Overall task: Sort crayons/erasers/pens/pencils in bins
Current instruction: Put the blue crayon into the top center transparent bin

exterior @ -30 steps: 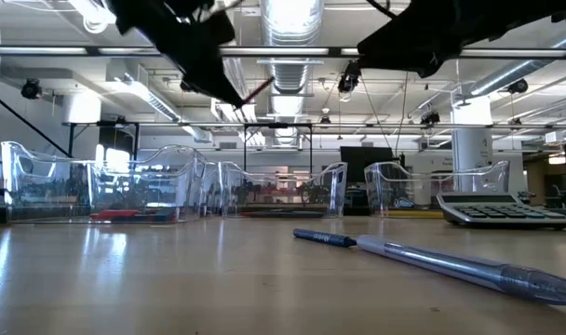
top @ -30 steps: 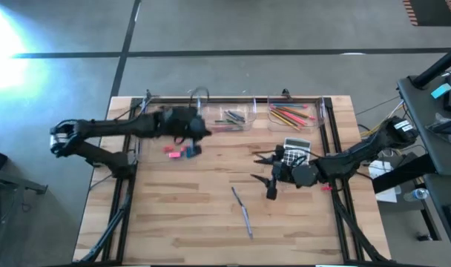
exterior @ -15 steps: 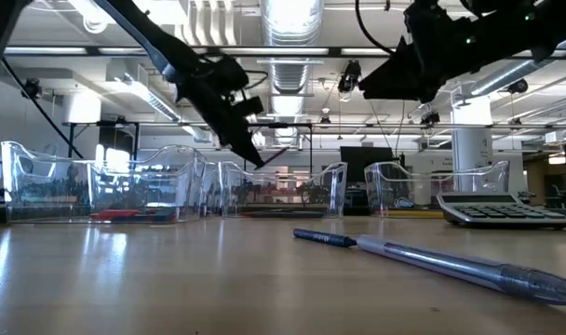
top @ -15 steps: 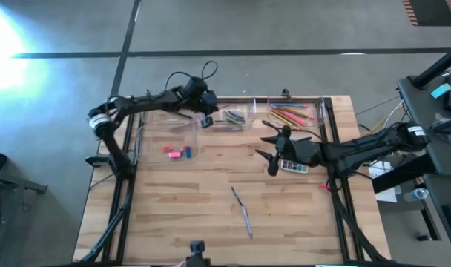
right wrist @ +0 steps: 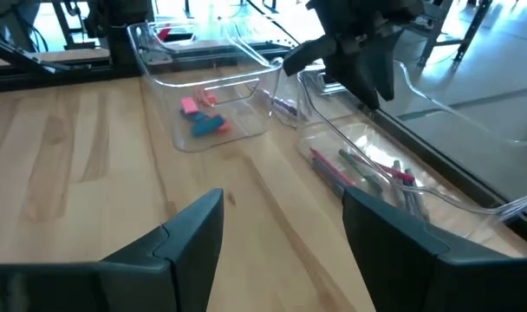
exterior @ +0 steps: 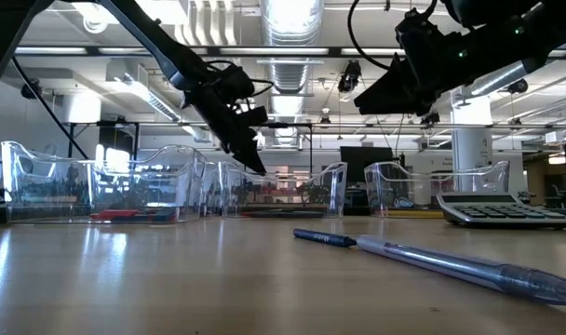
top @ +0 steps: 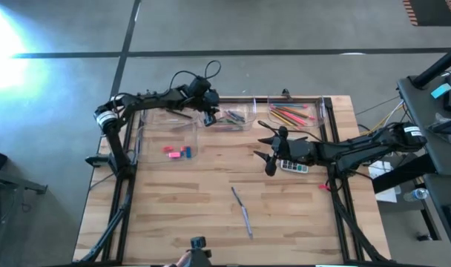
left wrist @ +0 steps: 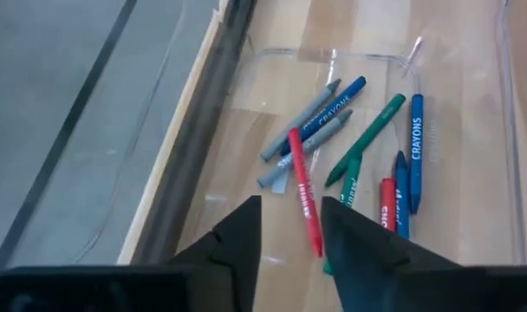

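The crayons (left wrist: pixel 350 156) lie in a clear bin (top: pixel 233 119) by the surface's far edge under the left gripper (top: pixel 209 119), jaws a little apart and empty, the erasers (top: pixel 177 153) and pencils (top: pixel 291 115) are binned too, and only the pen (top: pixel 242 211) near the front edge is left, while the right gripper (top: pixel 268 152) waits mid-surface, jaws wide and empty.

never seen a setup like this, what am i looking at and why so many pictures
Two dark robot arms work at a wooden table, sorting stationery into clear bins. One camera looks straight down, one sits at table-top height, and one rides on each wrist. The left gripper hangs over the crayon bin, fingers a little apart; a red crayon lies in the bin just past them. The right gripper is open and holds nothing, beside a calculator. Pink and blue erasers lie in another bin, pencils in a third, and a pen lies loose on the table.
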Action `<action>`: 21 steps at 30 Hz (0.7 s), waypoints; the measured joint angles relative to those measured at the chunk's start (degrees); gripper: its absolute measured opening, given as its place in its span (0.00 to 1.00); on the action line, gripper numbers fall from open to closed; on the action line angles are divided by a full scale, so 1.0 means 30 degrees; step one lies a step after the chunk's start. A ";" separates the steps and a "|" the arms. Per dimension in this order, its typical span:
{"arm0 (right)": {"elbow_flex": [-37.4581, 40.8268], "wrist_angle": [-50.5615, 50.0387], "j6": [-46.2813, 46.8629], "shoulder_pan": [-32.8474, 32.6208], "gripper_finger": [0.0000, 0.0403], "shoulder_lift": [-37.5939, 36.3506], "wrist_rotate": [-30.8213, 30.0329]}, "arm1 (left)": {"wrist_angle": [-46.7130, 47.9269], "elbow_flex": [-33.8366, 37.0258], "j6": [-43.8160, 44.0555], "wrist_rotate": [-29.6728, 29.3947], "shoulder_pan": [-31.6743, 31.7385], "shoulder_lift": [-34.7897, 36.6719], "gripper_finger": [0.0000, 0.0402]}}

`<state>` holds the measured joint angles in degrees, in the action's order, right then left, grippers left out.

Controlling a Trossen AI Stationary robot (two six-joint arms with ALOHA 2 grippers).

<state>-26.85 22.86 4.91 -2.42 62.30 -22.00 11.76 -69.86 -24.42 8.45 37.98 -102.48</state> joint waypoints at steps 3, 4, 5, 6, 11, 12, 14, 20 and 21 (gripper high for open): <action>0.0000 -0.0018 0.0000 0.0000 0.56 -0.0007 0.0000 | 0.0497 0.0004 0.0157 -0.0377 -0.0025 0.0454 0.31; 0.0000 -0.0016 0.0000 0.0000 0.56 0.0012 0.0000 | 0.0856 0.0013 0.0477 -0.0421 -0.0038 0.0760 0.32; 0.0000 -0.0013 0.0000 0.0000 0.56 0.0053 0.0000 | 0.1114 0.0026 0.0719 -0.0410 -0.0074 0.1160 0.32; 0.0000 -0.0071 0.0000 0.0000 0.56 0.0066 0.0000 | 0.1304 0.0026 0.1035 -0.0382 -0.0137 0.1610 0.32; 0.0000 -0.0156 0.0438 -0.0003 0.56 0.0153 0.0000 | -0.0237 0.1740 0.2351 0.0711 -0.1060 0.5198 0.33; 0.0000 -0.0138 0.0525 -0.0017 0.56 0.0153 -0.0001 | -0.0969 0.2423 0.2555 0.0741 -0.1405 0.6068 0.33; 0.0000 -0.0145 0.0756 -0.0018 0.56 0.0153 0.0000 | -0.2476 0.4047 0.3034 0.0830 -0.2187 0.7768 0.33; 0.0000 -0.0392 0.1569 -0.0020 0.56 0.0376 -0.0007 | -0.8692 0.9635 0.5063 0.0581 -0.4770 1.2757 0.33; 0.0000 -0.0313 0.1707 -0.0019 0.56 0.0465 -0.0007 | -0.9653 1.0522 0.5393 0.0571 -0.5136 1.3463 0.33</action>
<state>-26.85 21.92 10.03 -2.47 63.70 -22.02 -17.20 -38.29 -8.24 10.17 22.57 -62.09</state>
